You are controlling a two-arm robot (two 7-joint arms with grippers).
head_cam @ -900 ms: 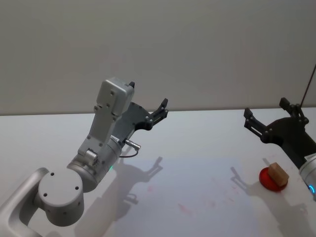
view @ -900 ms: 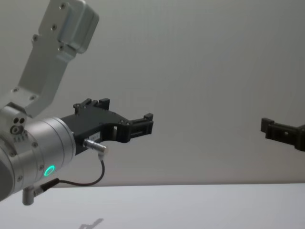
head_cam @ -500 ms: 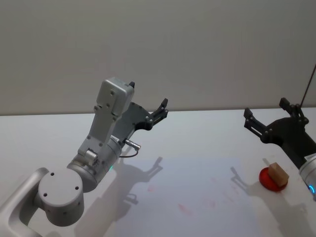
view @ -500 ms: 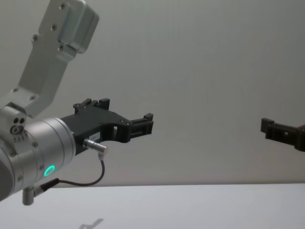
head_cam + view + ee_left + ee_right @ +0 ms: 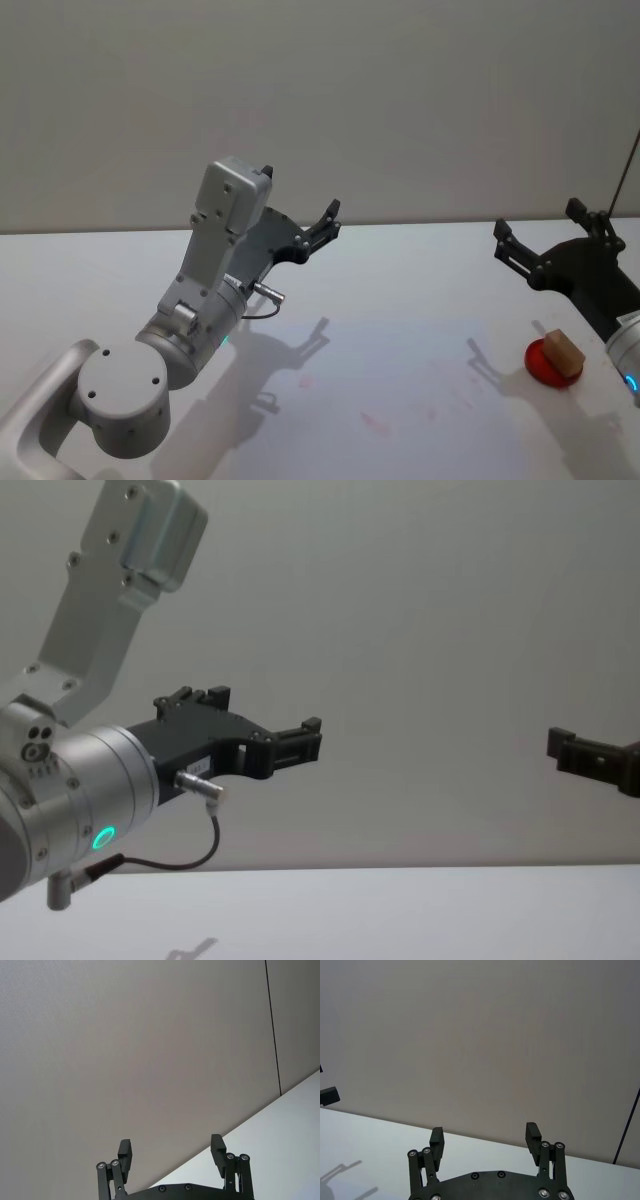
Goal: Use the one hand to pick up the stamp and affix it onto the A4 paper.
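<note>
Count on inspection: two grippers, one stamp, one sheet of paper. The left gripper is raised over the left half of the white table and points away toward the grey wall. Its fingers stand wide apart with nothing between them, as the left wrist view confirms. One green light glows on its silver wrist. A small white label sits on its black body, with writing too small to read. The right gripper is held above the table's right side, also spread wide and empty (the right wrist view shows bare wall and table between its two fingers). The chest view catches its black tip at the right edge. A blue light shows on its wrist. The stamp, a red round base with a light wooden block on top, stands on the table at the far right. It is just beside the right arm's wrist, behind and below the open fingers, and is not touched by them. The paper lies flat at mid-table and is hard to tell from the tabletop. It carries a few faint pink marks.
</note>
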